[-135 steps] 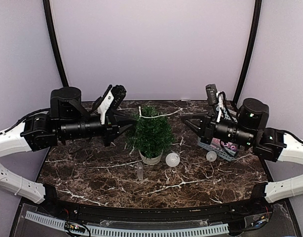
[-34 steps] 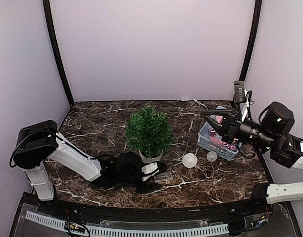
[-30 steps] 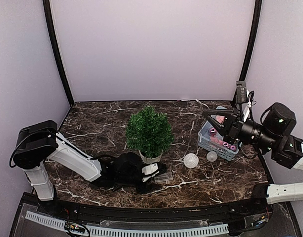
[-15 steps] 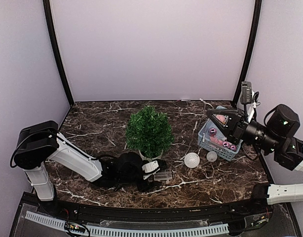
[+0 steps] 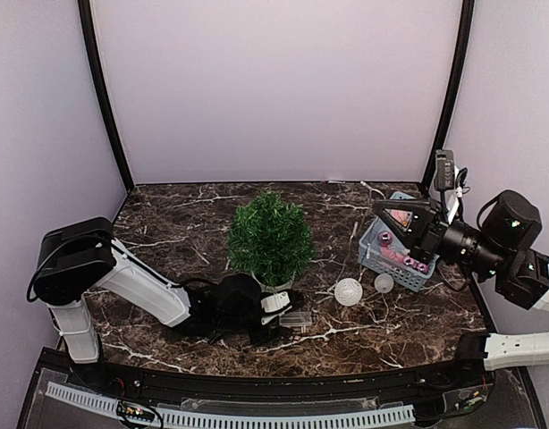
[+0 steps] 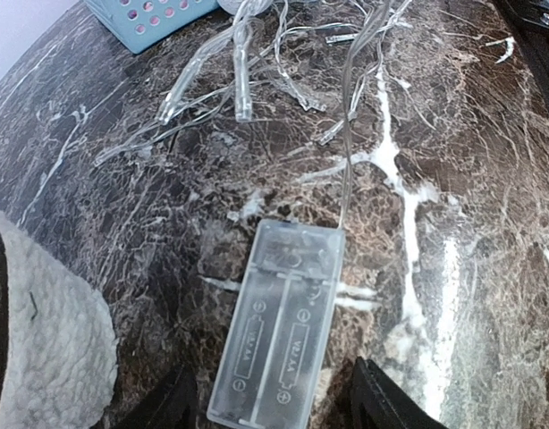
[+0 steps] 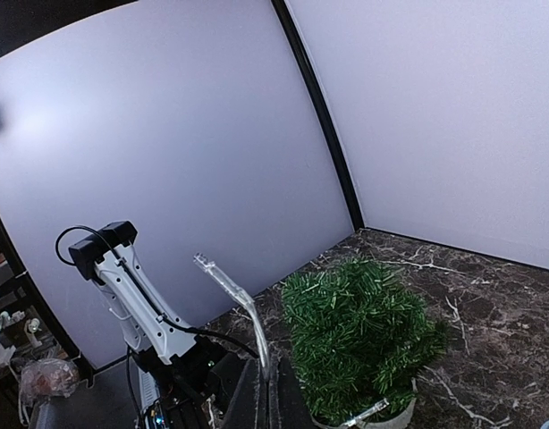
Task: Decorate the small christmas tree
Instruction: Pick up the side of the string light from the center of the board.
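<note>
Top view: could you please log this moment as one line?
left gripper open, astride battery box by pot | right gripper shut on light string, raised near basket | tree bare

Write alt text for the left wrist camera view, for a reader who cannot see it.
A clear battery box lies flat on the dark marble table between the two fingertips of the open left hand, neither touching it. Its thin wire leads to a tangled clear light string, with the corner of a blue basket at top left.
</note>
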Action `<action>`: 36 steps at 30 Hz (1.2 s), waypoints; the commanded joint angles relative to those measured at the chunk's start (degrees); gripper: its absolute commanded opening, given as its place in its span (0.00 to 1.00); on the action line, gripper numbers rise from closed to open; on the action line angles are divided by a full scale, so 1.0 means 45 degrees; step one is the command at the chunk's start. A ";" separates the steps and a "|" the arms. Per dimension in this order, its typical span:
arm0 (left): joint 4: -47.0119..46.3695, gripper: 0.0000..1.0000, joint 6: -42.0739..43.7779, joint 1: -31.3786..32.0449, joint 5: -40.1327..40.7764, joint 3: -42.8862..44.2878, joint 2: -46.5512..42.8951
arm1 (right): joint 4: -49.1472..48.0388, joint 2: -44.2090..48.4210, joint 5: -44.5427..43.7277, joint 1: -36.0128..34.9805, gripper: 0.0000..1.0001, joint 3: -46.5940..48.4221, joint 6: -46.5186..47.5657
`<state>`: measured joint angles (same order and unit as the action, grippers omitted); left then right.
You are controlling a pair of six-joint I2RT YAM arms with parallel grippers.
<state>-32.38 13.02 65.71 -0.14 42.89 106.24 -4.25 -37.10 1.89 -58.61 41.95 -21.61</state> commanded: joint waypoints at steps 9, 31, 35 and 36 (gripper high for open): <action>0.0841 0.45 -0.0004 -0.0018 -0.1181 0.0324 -0.0010 | -0.0657 0.0192 0.0032 -0.0043 0.00 -0.0182 -0.0193; -0.0429 0.28 0.0137 0.0505 0.3183 -0.2007 -0.3966 | -0.1080 -0.0853 0.0724 -0.0051 0.00 0.0398 0.0088; -0.0522 0.29 0.1027 0.0412 0.3569 -0.2007 -0.3959 | -0.1580 -0.1425 0.1058 -0.0042 0.00 0.0539 0.0118; -0.0618 0.29 0.1147 0.0365 0.3606 -0.1972 -0.3852 | -0.1754 -0.1566 0.1139 -0.0042 0.00 0.0540 0.0097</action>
<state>-34.20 13.74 67.72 12.91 34.54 88.90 -6.35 -42.76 4.64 -58.61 42.46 -21.56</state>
